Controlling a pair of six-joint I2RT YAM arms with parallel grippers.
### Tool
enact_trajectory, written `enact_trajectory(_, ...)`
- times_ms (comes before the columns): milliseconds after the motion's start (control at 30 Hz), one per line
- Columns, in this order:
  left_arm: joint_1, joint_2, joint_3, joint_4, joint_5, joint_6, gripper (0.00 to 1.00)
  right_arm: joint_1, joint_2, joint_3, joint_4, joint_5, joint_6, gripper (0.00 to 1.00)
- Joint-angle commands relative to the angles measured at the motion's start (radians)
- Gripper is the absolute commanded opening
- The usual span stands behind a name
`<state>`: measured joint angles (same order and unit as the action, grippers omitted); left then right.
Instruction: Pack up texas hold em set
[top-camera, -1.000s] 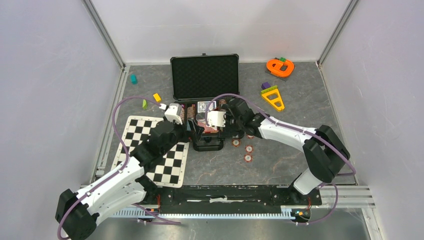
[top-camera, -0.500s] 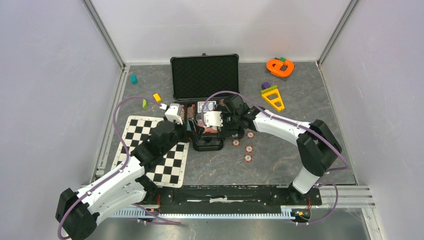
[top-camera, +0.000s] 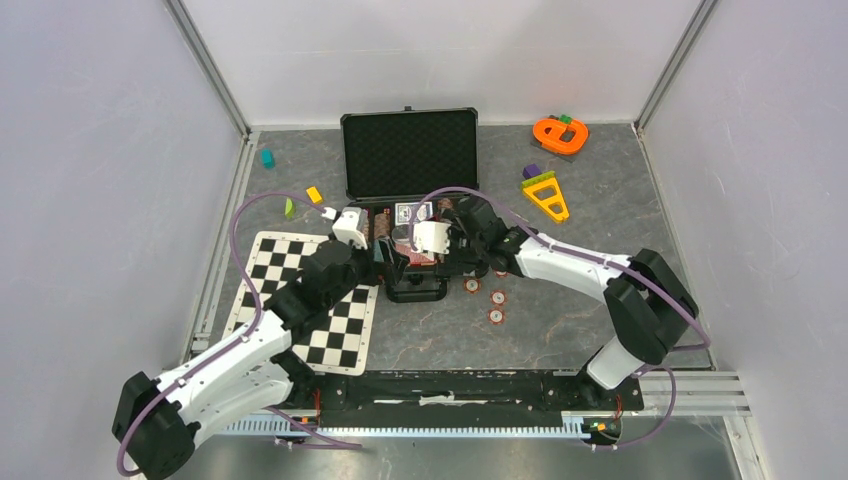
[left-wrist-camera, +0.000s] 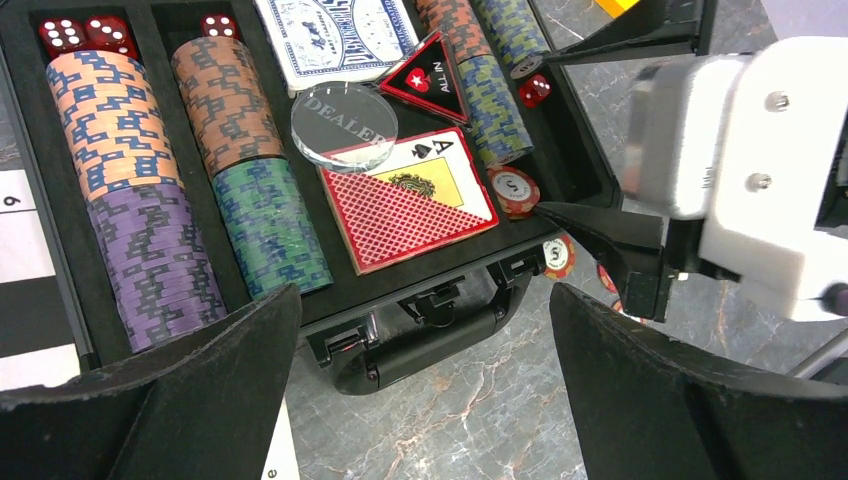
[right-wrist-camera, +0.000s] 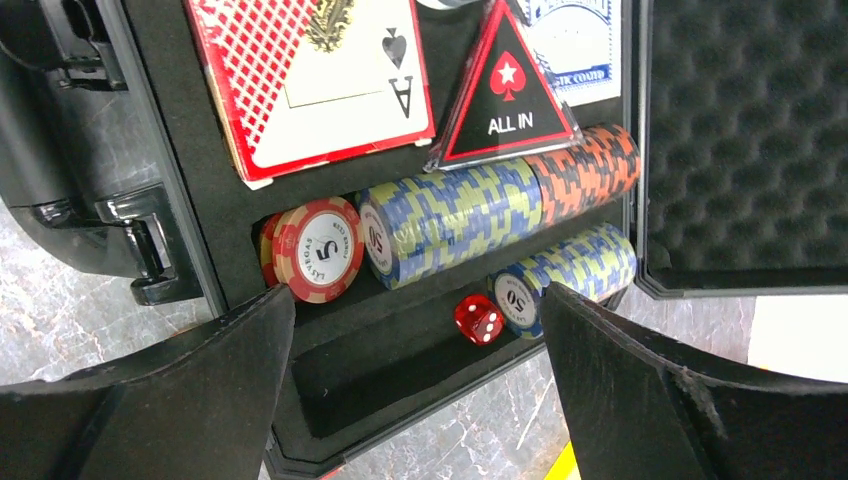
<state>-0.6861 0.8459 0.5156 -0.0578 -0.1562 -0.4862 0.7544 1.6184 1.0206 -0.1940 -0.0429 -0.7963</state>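
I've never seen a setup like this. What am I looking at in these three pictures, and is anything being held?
A robot's left arm and right arm are bolted at the near edge. The wide picture comes from a fixed camera above and behind them. The other two come from a camera on each wrist; the black shapes at the bottom are that arm's own fingers. On the table: an open case with chip stacks, cards and dice, loose chips beside it, a checkered mat and plastic toys. The left gripper and right gripper are both open over the case, holding nothing.
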Motion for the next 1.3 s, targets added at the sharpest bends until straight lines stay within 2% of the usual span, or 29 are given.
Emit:
enact_trajectory(0, -0.001, 0.007, 0.017, 0.028, -0.022, -0.012, 1.00, -0.027, -0.068, -0.071, 0.355, 0.079, 0.069, 0.97)
enact_trajectory(367, -0.001, 0.049, 0.027, 0.043, -0.004, -0.011, 1.00, -0.084, -0.085, -0.097, 0.407, 0.047, 0.140, 0.96)
enact_trajectory(533, -0.001, 0.084, 0.042, 0.049, 0.011, -0.011, 1.00, -0.090, -0.074, -0.074, 0.361, 0.046, 0.137, 0.96)
enact_trajectory(800, -0.001, 0.149, 0.063, 0.083, 0.055, -0.010, 0.97, -0.092, -0.103, -0.016, 0.229, -0.089, 0.143, 0.97)
enact_trajectory(967, -0.001, 0.177, 0.076, 0.094, 0.078, -0.011, 0.95, -0.090, -0.144, -0.007, 0.123, -0.190, 0.225, 0.93)
enact_trajectory(1033, -0.001, 0.181, 0.077, 0.100, 0.077, -0.009, 0.95, -0.070, -0.163, -0.037, 0.102, -0.171, 0.208, 0.91)
enact_trajectory(1133, -0.001, 0.186, 0.071, 0.112, 0.068, -0.004, 0.95, -0.018, -0.161, -0.079, 0.093, -0.099, 0.105, 0.94)
enact_trajectory(1267, -0.002, 0.183, 0.079, 0.103, 0.072, 0.001, 0.95, 0.000, -0.100, -0.005, 0.031, -0.051, 0.059, 0.95)
